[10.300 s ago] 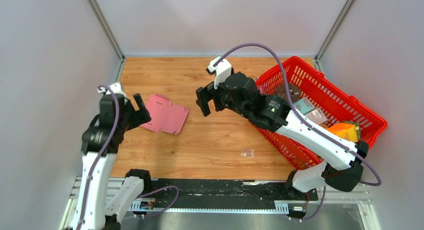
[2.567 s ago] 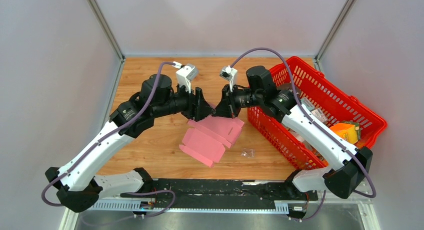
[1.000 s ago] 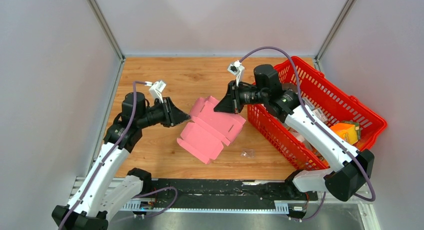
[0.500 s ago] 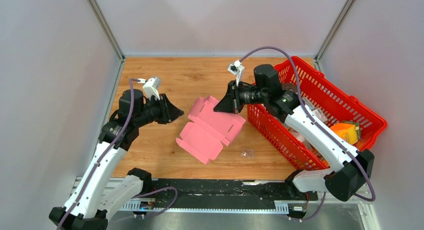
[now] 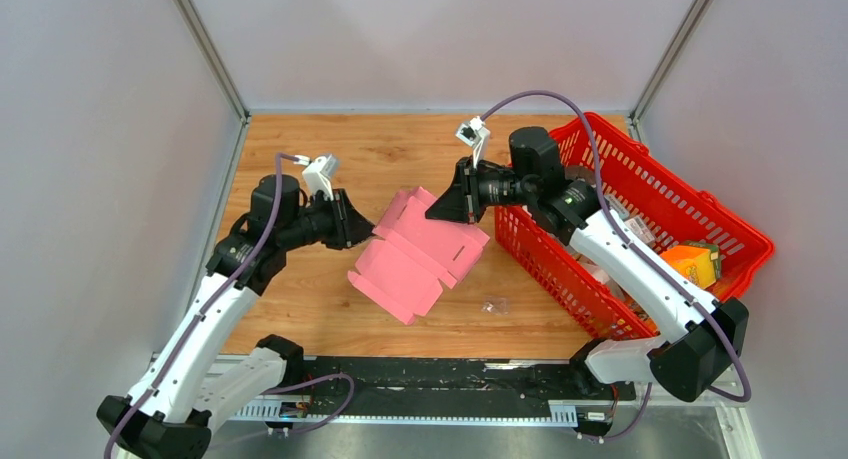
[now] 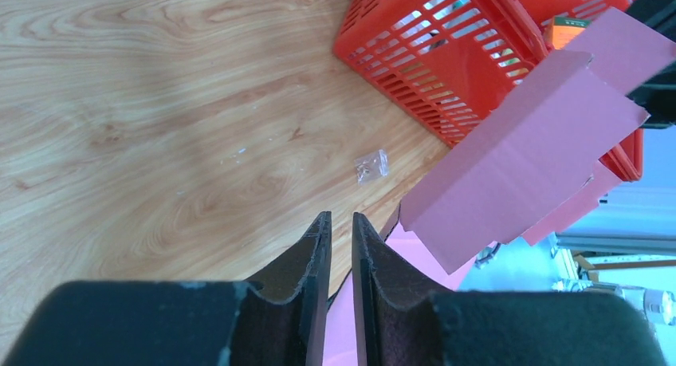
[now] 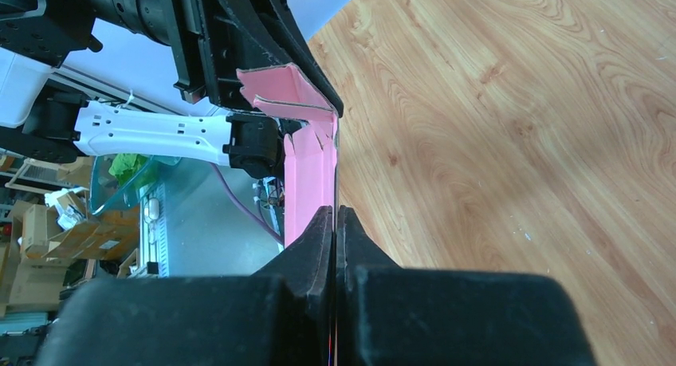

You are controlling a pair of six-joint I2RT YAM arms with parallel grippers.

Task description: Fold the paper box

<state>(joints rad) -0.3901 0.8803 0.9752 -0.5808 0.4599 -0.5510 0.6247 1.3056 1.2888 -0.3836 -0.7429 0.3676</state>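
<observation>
The pink paper box (image 5: 420, 259) is a partly creased blank, held tilted above the wooden table. My right gripper (image 5: 437, 211) is shut on its far upper edge; in the right wrist view the card (image 7: 307, 167) runs edge-on out from between the pressed fingers of that gripper (image 7: 335, 210). My left gripper (image 5: 368, 237) sits at the blank's left edge. In the left wrist view its jaws (image 6: 340, 216) stand a narrow gap apart, with pink card showing behind the gap and a raised panel (image 6: 526, 151) to the right. Whether the card lies inside that gap is unclear.
A red basket (image 5: 700, 209) of goods, including an orange box (image 5: 690, 262), stands at the right against the wall, its corner (image 6: 414, 55) near the blank. A small clear plastic bag (image 5: 495, 305) lies on the wood in front of the blank. Grey walls enclose three sides.
My left gripper pulled back left, then came in again to the blank's left edge while its jaws narrowed. The blank's lower part shifted slightly left. The right arm held still.
</observation>
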